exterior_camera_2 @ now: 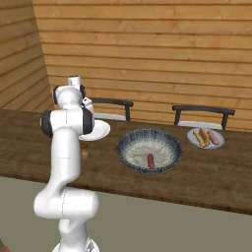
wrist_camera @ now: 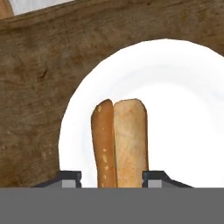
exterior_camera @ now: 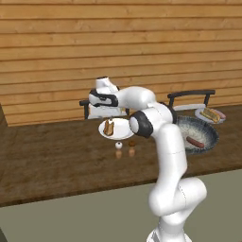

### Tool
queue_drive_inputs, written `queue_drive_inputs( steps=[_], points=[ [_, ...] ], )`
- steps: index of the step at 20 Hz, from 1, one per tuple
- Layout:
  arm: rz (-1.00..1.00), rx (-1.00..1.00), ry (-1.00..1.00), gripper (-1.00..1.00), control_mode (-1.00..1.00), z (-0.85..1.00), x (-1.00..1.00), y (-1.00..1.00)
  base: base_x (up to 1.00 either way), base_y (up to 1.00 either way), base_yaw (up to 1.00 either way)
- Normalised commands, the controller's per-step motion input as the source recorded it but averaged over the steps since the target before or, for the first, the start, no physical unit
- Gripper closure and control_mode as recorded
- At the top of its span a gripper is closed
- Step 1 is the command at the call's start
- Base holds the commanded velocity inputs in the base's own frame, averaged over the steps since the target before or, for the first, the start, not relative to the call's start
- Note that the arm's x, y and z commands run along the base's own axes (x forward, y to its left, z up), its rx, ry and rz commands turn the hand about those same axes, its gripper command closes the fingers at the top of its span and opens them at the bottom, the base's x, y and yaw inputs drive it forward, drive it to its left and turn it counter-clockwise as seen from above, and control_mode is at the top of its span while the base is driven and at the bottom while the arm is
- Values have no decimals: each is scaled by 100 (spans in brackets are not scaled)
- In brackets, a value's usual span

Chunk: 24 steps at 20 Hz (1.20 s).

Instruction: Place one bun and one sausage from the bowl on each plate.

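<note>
Hand view looks straight down on the near plate, where a bun stands between the two finger tips of the hand; they sit apart on either side of it, and I cannot tell whether they still pinch it or have let go. The left base view shows the same bun upright on that plate, under the hand. The far plate already carries its bun and sausage. One sausage lies in the bowl on the tabletop. So the bun placement looks all but finished; next the hand should lift clear, swing to the bowl and fetch that sausage for this plate.
</note>
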Motion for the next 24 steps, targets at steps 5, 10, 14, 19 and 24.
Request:
queue_drive_inputs(
  steps=[5,10,14,19,24],
  points=[
    [-1,2,-6,-100,-100,-2,-2,0,0,0,0],
    [0,0,-1,-100,-100,15,-15,-13,0,0,0],
    [0,-3,-12,-100,-100,40,-84,-71,0,0,0],
    [7,-11,-12,-100,-100,63,-90,-70,0,0,0],
    [17,-2,-10,-100,-100,92,-100,-78,0,0,0]
  ],
)
